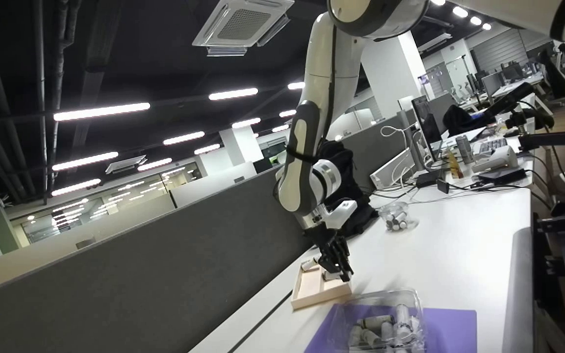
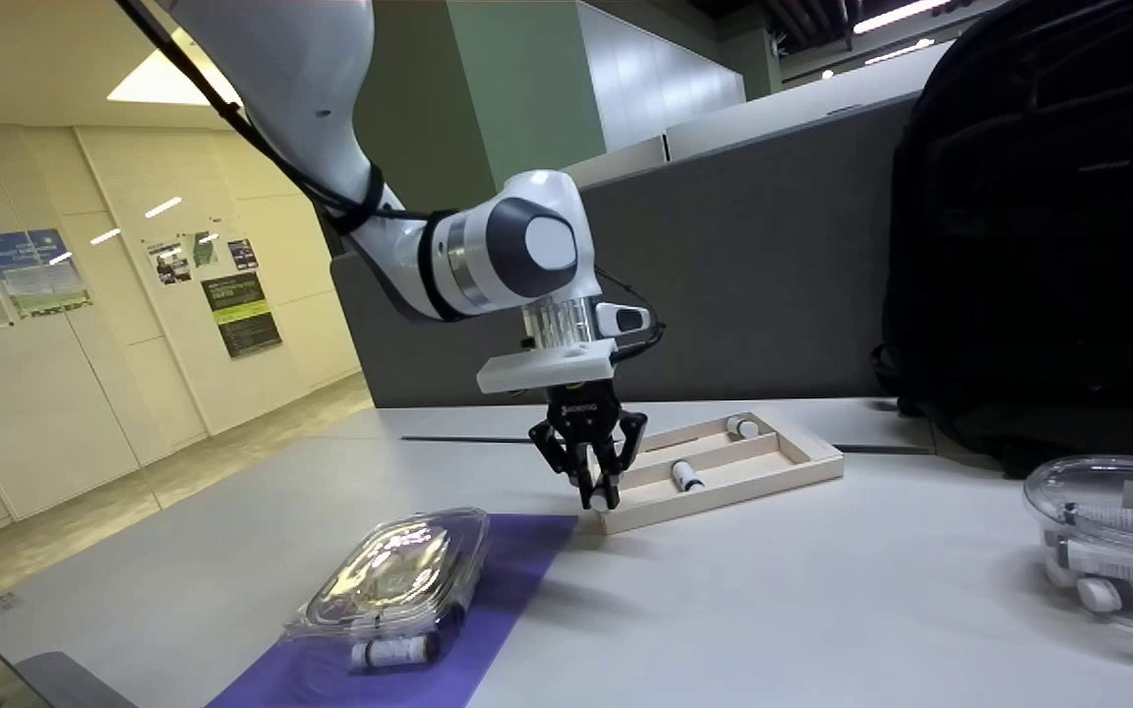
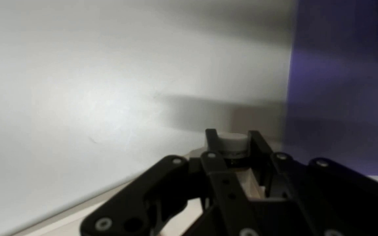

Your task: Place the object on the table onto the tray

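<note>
The wood-coloured tray (image 1: 324, 295) lies on the white table (image 1: 469, 250) near the partition, its front wall also showing in an exterior view (image 2: 729, 500). It has raised walls and dividers. One small vial (image 2: 686, 476) lies in the front compartment and another vial (image 2: 742, 427) in a rear one. My gripper (image 2: 599, 492) is shut on a small white-capped vial (image 3: 233, 144), seen between the fingertips in the wrist view (image 3: 232, 132). The gripper (image 1: 342, 274) is at the tray's near end. Whether the held vial touches the tray cannot be told. Its lower body is hidden by the fingers.
A clear lidded box (image 2: 394, 580) with several vials stands on a purple sheet (image 2: 517, 590) beside the tray. A round clear tub (image 2: 1117, 551) holds more vials, also seen further along the table (image 1: 395, 215). A black backpack (image 2: 1048, 256) leans against the grey partition (image 2: 753, 275).
</note>
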